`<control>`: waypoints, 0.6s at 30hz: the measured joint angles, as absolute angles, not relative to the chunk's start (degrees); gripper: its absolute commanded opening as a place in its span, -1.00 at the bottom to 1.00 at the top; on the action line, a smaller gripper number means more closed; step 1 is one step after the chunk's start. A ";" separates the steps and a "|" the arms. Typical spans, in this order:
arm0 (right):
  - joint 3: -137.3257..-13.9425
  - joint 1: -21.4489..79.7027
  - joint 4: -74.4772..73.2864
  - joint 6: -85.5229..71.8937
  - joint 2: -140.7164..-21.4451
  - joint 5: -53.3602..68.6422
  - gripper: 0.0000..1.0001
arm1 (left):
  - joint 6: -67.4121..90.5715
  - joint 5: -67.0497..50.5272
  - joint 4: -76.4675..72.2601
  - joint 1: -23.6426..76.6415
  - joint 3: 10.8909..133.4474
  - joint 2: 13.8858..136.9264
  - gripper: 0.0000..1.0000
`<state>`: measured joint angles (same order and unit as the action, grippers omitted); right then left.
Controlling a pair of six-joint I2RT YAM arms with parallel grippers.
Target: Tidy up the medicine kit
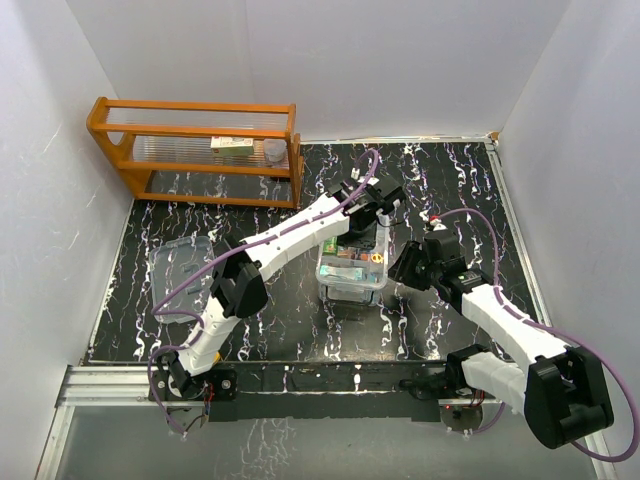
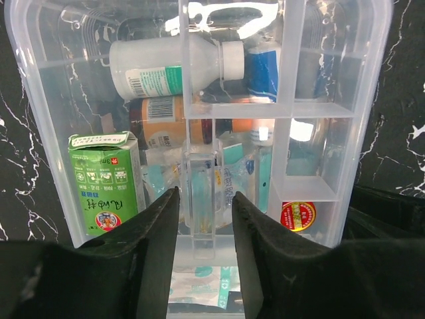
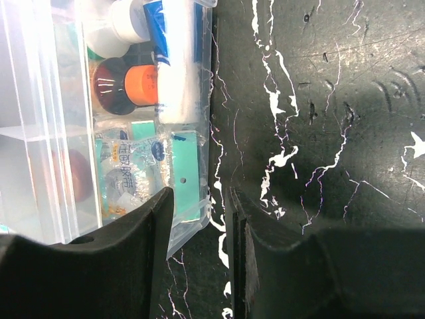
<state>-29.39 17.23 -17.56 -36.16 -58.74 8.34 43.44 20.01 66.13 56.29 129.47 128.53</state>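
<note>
The medicine kit (image 1: 350, 268), a clear box, stands mid-table with its divided tray insert (image 2: 292, 109) seated in it. Under the tray lie a white bottle (image 2: 153, 66), a green carton (image 2: 106, 189) and a blue-white tube (image 3: 174, 73). My left gripper (image 2: 206, 194) hangs over the box, open, its fingers either side of the tray's clear centre post (image 2: 199, 212) with a small gap on each side. My right gripper (image 3: 199, 193) is open just outside the box's right wall (image 3: 210, 166). The flat clear lid (image 1: 185, 262) lies apart on the left.
An orange wooden rack (image 1: 200, 150) stands at the back left with a small box (image 1: 232, 145) on its shelf. White walls close the table on three sides. Both arms crowd the box, the left arm (image 1: 290, 235) from the left and the right arm (image 1: 500, 320) from the right.
</note>
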 measured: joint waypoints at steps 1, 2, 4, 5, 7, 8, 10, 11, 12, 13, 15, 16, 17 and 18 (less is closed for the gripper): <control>-29.39 17.23 -17.56 -36.18 -58.72 8.32 -0.29 | 43.18 19.88 66.04 56.29 129.64 128.55 -0.22; -29.39 17.23 -17.58 -36.23 -58.72 8.32 -0.29 | 43.05 19.77 66.00 56.23 129.75 128.55 -0.21; -29.39 17.23 -17.61 -36.34 -58.72 8.32 -0.28 | 42.61 19.35 65.60 56.07 129.80 128.49 -0.18; -29.39 17.23 -17.61 -36.36 -58.72 8.29 -0.28 | 42.46 19.22 65.52 56.03 129.80 128.49 -0.16; -29.39 17.23 -17.74 -36.38 -58.63 8.16 -0.28 | 42.13 18.85 65.06 55.99 129.73 128.27 -0.12; -29.39 17.23 -17.80 -36.38 -58.54 8.05 -0.28 | 41.91 18.68 64.79 55.99 129.60 127.94 -0.08; -29.41 17.23 -17.98 -36.36 -58.33 7.64 -0.27 | 41.50 18.61 64.01 55.99 128.68 126.58 -0.01; -29.43 17.23 -18.20 -36.34 -58.19 7.44 -0.25 | 41.06 18.70 63.48 55.99 127.70 125.34 0.02; -29.50 17.23 -18.48 -36.32 -58.04 7.22 -0.24 | 40.80 19.09 62.78 55.99 126.28 123.63 0.06; -29.65 17.23 -19.00 -36.27 -57.91 6.94 -0.23 | 40.32 19.75 61.98 55.96 124.51 121.51 0.09; -30.44 17.23 -20.51 -36.05 -57.60 5.89 -0.21 | 39.29 21.52 59.86 55.81 120.11 116.60 0.13; -31.18 17.23 -21.50 -35.99 -57.47 5.32 -0.20 | 38.63 22.37 58.61 55.57 117.43 113.62 0.14; -32.05 17.23 -22.46 -35.92 -57.25 4.54 -0.19 | 38.06 23.11 57.19 55.09 114.69 110.39 0.15; -32.93 17.23 -23.16 -35.88 -56.84 3.81 -0.18 | 37.56 23.73 55.51 54.33 111.79 106.98 0.16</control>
<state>-32.93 17.23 -23.16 -35.88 -56.84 3.81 37.56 23.73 55.51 54.33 111.79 106.98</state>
